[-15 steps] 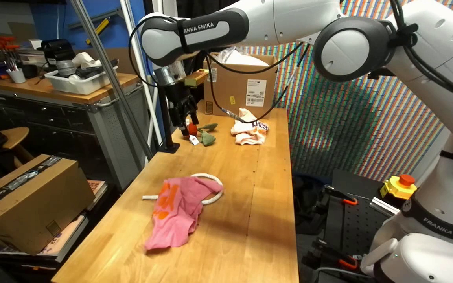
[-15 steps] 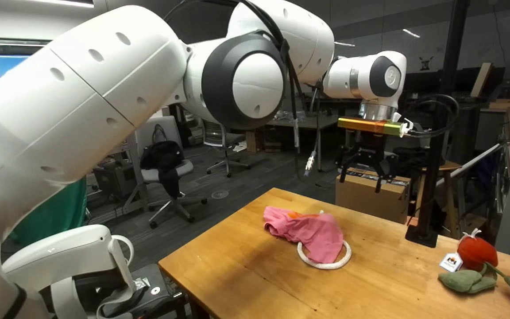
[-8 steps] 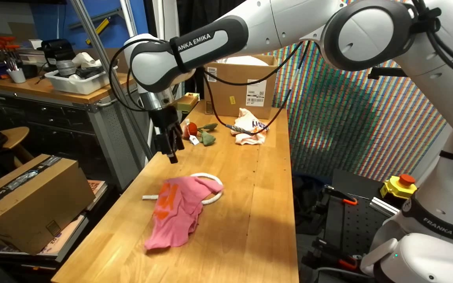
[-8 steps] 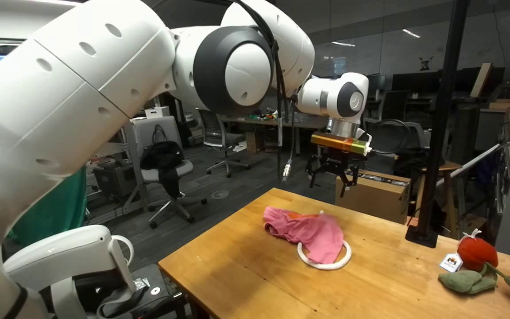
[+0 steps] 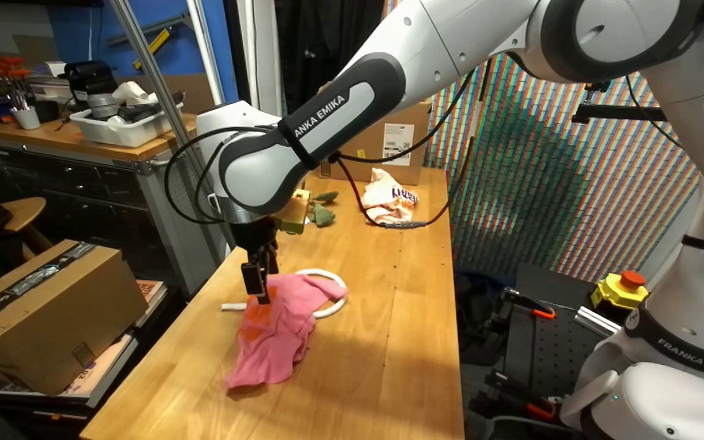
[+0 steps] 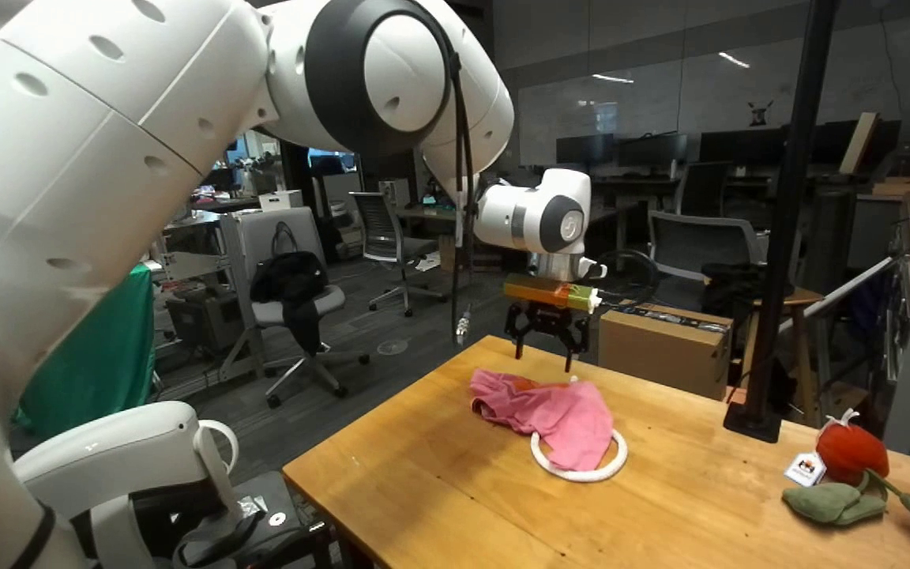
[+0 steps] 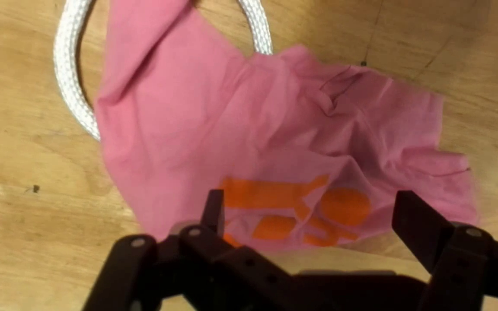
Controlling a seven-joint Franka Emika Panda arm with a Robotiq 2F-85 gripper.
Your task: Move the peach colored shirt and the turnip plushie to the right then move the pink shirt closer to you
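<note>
The pink shirt with an orange print lies crumpled on the wooden table; it also shows in an exterior view and in the wrist view. My gripper is open and empty above its printed edge, fingers down. In the wrist view the fingers straddle the print. The peach shirt lies bunched at the table's far end. The red turnip plushie lies near the post; its green leaves show while the arm hides its red body in that exterior view.
A white rope lies curved partly under the pink shirt. A black post stands at the table edge. A cardboard box stands behind the peach shirt. Another box is beside the table, lower down.
My gripper has moved from near the turnip plushie to above the pink shirt and has come lower. It stays open. The shirts and the plushie have not moved.
</note>
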